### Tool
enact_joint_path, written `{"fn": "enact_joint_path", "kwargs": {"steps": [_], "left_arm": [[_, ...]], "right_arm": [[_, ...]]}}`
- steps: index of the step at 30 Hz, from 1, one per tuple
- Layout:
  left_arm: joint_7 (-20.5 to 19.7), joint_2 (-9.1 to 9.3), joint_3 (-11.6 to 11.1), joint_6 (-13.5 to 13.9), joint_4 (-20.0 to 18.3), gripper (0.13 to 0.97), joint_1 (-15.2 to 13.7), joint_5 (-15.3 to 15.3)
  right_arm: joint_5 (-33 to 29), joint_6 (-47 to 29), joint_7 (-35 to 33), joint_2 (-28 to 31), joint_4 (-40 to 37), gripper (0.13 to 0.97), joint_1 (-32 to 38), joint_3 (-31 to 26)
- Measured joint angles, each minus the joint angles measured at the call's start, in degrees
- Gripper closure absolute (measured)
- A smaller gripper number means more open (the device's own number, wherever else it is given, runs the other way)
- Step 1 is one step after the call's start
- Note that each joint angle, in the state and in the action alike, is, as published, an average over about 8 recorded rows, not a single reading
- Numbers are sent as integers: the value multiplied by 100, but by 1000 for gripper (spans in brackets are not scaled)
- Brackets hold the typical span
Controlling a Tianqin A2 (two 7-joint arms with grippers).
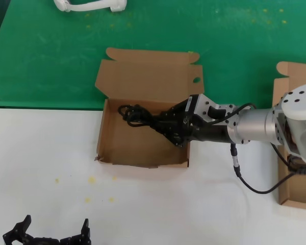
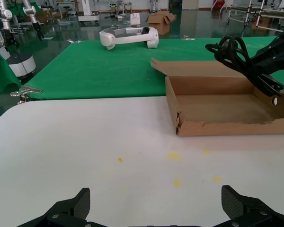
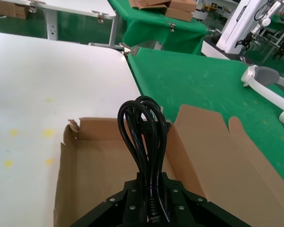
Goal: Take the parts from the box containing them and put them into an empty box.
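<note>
Right gripper (image 1: 166, 126) clamps 1 black wound cable bundle (image 1: 137, 116) above the holed-lid brown cardboard box (image 1: 108, 150); next, lower and release

From the head we look steeply down on the open brown cardboard box with a small round hole in its lid ear (image 1: 143, 117). Our left wrist camera sits low over the white tabletop (image 2: 109, 151), well back, facing that box (image 2: 227, 111) side-on. Our right wrist camera hangs close above it (image 3: 104, 175), looking across its tray. All three views share the box.
</note>
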Motion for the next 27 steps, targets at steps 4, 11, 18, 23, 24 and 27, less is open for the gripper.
{"fn": "enact_joint_path", "kwargs": {"steps": [4,11,18,23,24,27], "left_arm": [[0,0,0,0,0,132,0,0],[0,0,0,0,0,132,0,0],[0,0,0,0,0,132,0,0],[0,0,0,0,0,132,0,0],[0,0,0,0,0,132,0,0],[0,0,0,0,0,132,0,0]], "right_arm": [[170,70,-231,-87,-394,878,154,-28],[377,73,-359,-135,-626,877,260,-119],[428,-6,-406,-141,-695,869,306,-82],[417,-78,-369,-123,-650,831,303,-48],[411,-93,-349,-116,-626,823,296,-45],[383,-142,-244,-79,-494,815,246,-47]]}}
